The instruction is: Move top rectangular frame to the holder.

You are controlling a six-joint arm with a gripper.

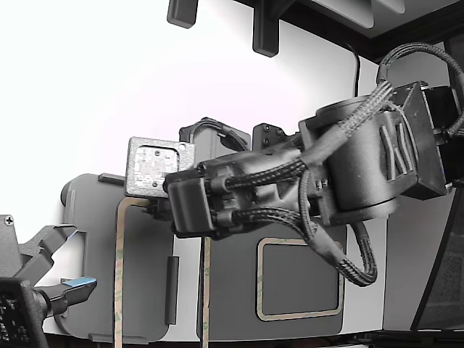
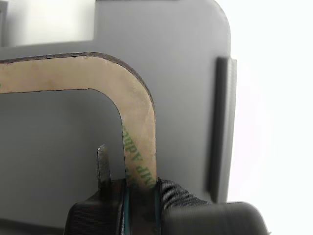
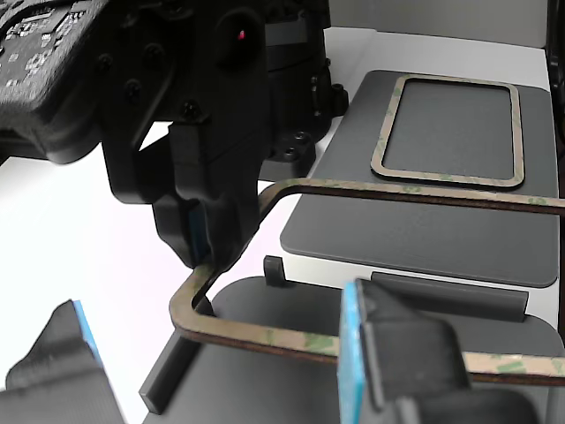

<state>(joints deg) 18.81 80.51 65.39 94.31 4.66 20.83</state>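
Pincer: the pincer is pinching one side of the frame near a corner, one pad on each edge.
Frame: held in the air over the holder, its far end reaching towards the mat; in the other view it hangs above the plate, not seated.
Holder: dark grey plate on the white tabletop, with raised tabs along its edges; nothing lies in it yet, as far as the views show.
Mat: carries the second frame, lying flat, well apart from the held one.
Second arm: its fingers stand just in front of the frame in the other view; whether they touch it I cannot tell.
Risk, alignment: the frame is gripped at one end only, so the free end may sag or swing and land on a tab instead of inside them.
Risk, slip: the strip is thin and the hold narrow; a twist could pull it out of the pads.
Risk, sticking: printed backing shows on the strip, so it may be adhesive and could cling to a pad on release.
Risk, collision: lowering near the second arm's fingers could knock the frame askew.
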